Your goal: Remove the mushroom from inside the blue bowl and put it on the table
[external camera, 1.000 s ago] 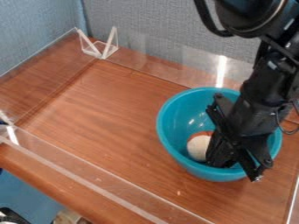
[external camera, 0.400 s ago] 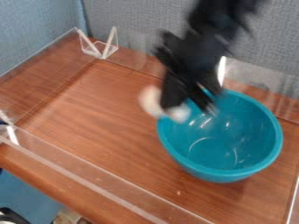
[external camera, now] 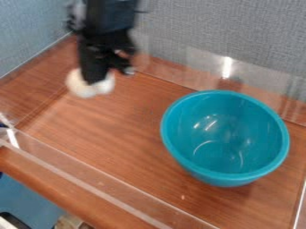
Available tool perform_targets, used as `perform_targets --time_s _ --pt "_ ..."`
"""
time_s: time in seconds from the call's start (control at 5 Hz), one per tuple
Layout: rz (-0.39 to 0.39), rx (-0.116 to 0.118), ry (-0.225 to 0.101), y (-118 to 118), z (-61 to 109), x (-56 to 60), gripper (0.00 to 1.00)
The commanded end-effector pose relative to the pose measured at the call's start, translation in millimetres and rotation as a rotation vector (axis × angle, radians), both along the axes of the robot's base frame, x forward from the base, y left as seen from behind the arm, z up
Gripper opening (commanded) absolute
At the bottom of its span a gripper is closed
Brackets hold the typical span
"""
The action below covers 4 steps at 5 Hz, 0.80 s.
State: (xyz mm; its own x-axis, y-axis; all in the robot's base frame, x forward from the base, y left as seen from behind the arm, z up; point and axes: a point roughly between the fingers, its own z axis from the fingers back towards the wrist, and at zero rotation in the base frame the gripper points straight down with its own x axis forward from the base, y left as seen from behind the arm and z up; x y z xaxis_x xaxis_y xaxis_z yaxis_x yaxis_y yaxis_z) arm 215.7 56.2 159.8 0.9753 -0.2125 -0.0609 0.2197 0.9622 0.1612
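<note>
Counter (external camera: 96, 134): reddish-brown wood grain, glossy, fills most of the view. Low clear acrylic walls (external camera: 72, 165) run along its edges, and the back wall catches some glare at the right. A blue-grey backdrop (external camera: 227, 27) stands behind.

Blue bowl (external camera: 257, 148): teal, round and deep. It sits upright on the right part of the counter, close to the back wall. The inside is glossy with a few light streaks and nothing lies in it.

Arm (external camera: 107, 18): dark, comes down from the top edge at the left, heavily motion-blurred. It is over the back-left part of the counter, well apart from the bowl.

Hand (external camera: 93, 76): points down at the bottom of the arm. The dark fingers (external camera: 98, 61) are drawn together around the mushroom. Blur hides the exact finger edges, but no gap shows between them.

Mushroom (external camera: 84, 86): a small pale cream blob at the fingertips, gripped by the hand. It is outside the bowl, over the left rear of the counter, near the left wall. The cap colour is lost in the blur. Cannot tell for sure whether its underside touches the wood.
</note>
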Motion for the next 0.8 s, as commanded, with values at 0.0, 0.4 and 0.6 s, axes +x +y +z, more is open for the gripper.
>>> perform_targets --time_s 0.0,0.4,0.6 --pt "0.017 -0.016 -0.033 5.7 -8.1 -4.7 0.0" --pt "0.05 -0.047 -0.037 -28.8 -32.9 -1.8 1.0" --pt "0.084 -0.052 -0.032 -29.6 -49.6 -2.9 0.0"
